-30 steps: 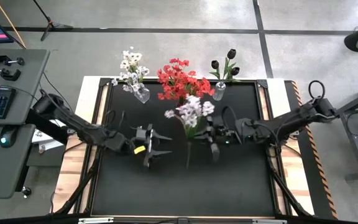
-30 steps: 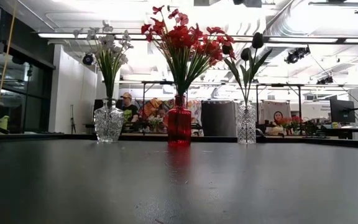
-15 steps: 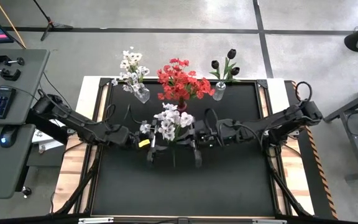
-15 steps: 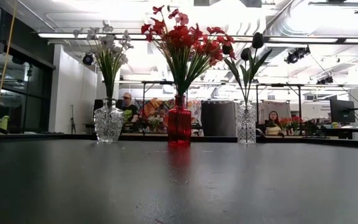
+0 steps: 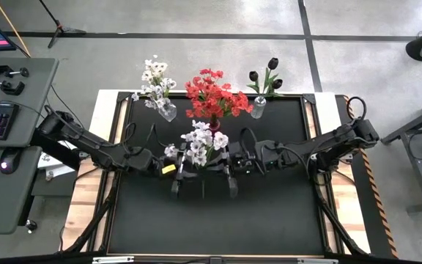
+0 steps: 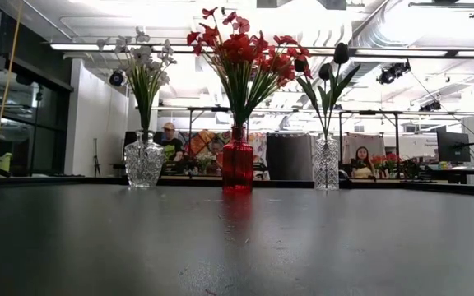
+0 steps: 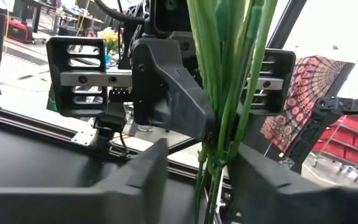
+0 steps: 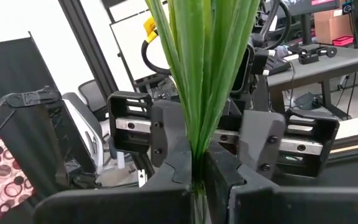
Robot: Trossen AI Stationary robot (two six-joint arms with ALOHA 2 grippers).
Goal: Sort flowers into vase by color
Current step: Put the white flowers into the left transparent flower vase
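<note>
Over the counter (image 5: 269, 220) centre, the right hand (image 8: 197, 177) pinches the white flowers' (image 5: 200, 143) stems upright; the left hand (image 7: 197, 177), half-open, should grip them squarely first. Farther back waits the white-flower vase (image 5: 167, 111).

My two arms are dark, jointed links trailing looped black cables. The left gripper (image 5: 176, 178) wears a yellow tag near its wrist. My fingers (image 8: 166, 149) are matte black blocks (chunky, rounded) riding slotted black carriages with silver rails and small screws.
</note>
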